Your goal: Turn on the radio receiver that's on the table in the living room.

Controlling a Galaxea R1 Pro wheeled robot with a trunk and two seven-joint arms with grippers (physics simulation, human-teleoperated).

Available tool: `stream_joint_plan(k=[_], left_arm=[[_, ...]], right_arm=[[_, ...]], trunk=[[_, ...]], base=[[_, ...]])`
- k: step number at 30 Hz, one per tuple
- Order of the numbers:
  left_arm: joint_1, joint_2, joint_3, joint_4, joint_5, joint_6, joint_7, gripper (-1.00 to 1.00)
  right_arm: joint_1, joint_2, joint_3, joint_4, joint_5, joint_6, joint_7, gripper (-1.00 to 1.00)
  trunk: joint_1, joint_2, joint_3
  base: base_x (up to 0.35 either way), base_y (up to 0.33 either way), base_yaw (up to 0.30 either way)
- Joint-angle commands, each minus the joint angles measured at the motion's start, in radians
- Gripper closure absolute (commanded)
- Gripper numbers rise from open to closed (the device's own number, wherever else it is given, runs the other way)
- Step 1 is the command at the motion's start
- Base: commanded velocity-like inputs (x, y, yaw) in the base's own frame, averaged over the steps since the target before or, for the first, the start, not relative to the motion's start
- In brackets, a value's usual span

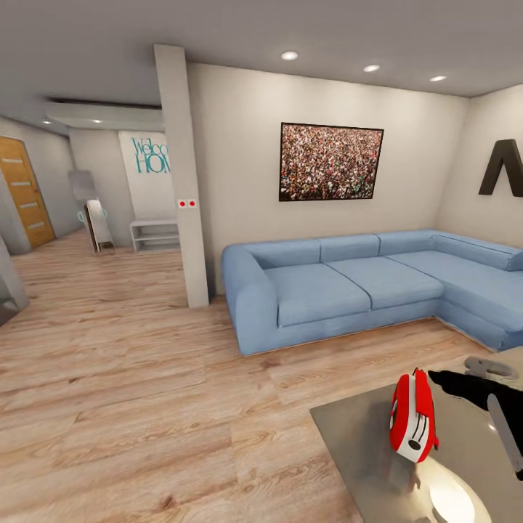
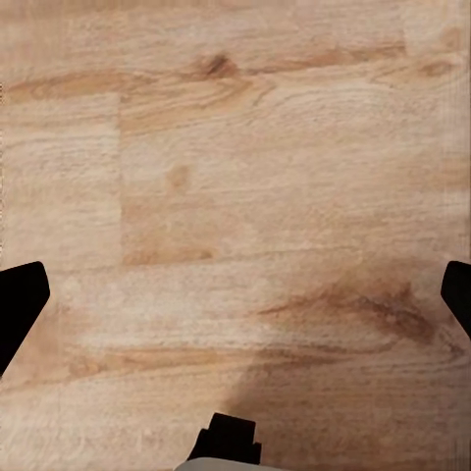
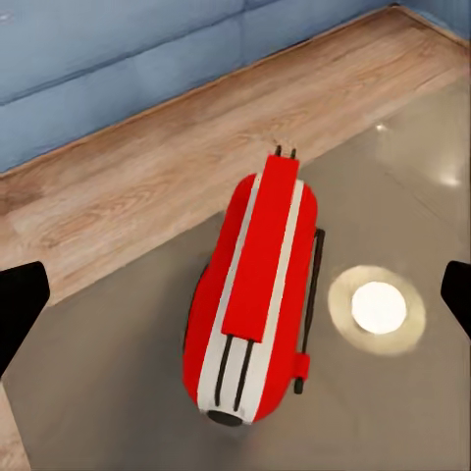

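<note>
The right gripper (image 3: 235, 294) has its jaws spread wide, the two dark fingertips (image 3: 20, 309) showing at opposite edges of the right wrist view with nothing between them but air; they hold nothing. The left gripper (image 2: 235, 294) is just as wide open, its dark fingertips (image 2: 20, 304) at the edges of the left wrist view, and it hangs empty over bare wood floor (image 2: 235, 177).

The radio (image 1: 414, 418) stands upright on the table (image 1: 363, 450), close to the table's far-left corner in the head view. It is red with white side trim, and a round black dial faces left. From the right wrist camera the radio (image 3: 257, 294) is seen from above, with a thin dark handle along one side and the glossy table (image 3: 118, 392) around it. A bright ceiling light is mirrored on the tabletop just beside it. The right arm (image 1: 483, 407) reaches in from the right, near the radio; whether it touches the radio is hard to judge from this angle, though the wrist view suggests a gap.

Beyond the table, the blue sofa (image 1: 349, 287) runs along the far wall and turns down the right side. A dark-framed crowd picture (image 1: 330, 161) hangs above it. To the left, a white pillar (image 1: 181, 174) stands on the floor (image 1: 109, 378), with a wooden door (image 1: 25, 192) further back.
</note>
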State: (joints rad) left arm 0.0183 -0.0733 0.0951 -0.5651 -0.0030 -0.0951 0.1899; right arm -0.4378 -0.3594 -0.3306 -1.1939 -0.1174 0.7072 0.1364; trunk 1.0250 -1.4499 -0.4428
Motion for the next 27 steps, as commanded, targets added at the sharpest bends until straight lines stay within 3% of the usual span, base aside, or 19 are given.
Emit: stream_joint_plan(k=[1, 5, 8, 20, 27], left_arm=[[0.000, 0.000, 0.000, -0.005, 0.000, 0.000, 0.000, -1.00], [0.000, 0.000, 0.000, -0.013, 0.000, -0.002, 0.000, -1.00], [0.000, 0.000, 0.000, -0.018, 0.000, -0.014, 0.000, -1.00], [0.000, 0.006, 0.003, -0.018, -0.003, -0.062, 0.003, -1.00], [0.000, 0.008, 0.004, -0.018, -0.002, -0.060, 0.006, -1.00]], right_arm=[[-0.033, 0.000, 0.028, 0.050, 0.002, -0.003, -0.017, -1.00], [-0.175, 0.000, 0.096, 0.253, 0.007, -0.008, -0.065, -1.00], [-0.225, 0.000, 0.106, 0.309, 0.010, -0.003, -0.064, -1.00], [-0.240, 0.001, 0.107, 0.329, 0.008, 0.006, -0.063, -1.00], [-0.240, -0.001, 0.104, 0.333, 0.009, 0.004, -0.062, -1.00]], trunk=[[0.000, 0.000, 0.000], [0.000, 0.000, 0.000], [0.000, 0.000, 0.000], [0.000, 0.000, 0.000], [0.000, 0.000, 0.000]], base=[[0.000, 0.000, 0.000], [0.000, 0.000, 0.000], [0.000, 0.000, 0.000], [0.005, 0.000, 0.000], [0.231, 0.000, 0.000]])
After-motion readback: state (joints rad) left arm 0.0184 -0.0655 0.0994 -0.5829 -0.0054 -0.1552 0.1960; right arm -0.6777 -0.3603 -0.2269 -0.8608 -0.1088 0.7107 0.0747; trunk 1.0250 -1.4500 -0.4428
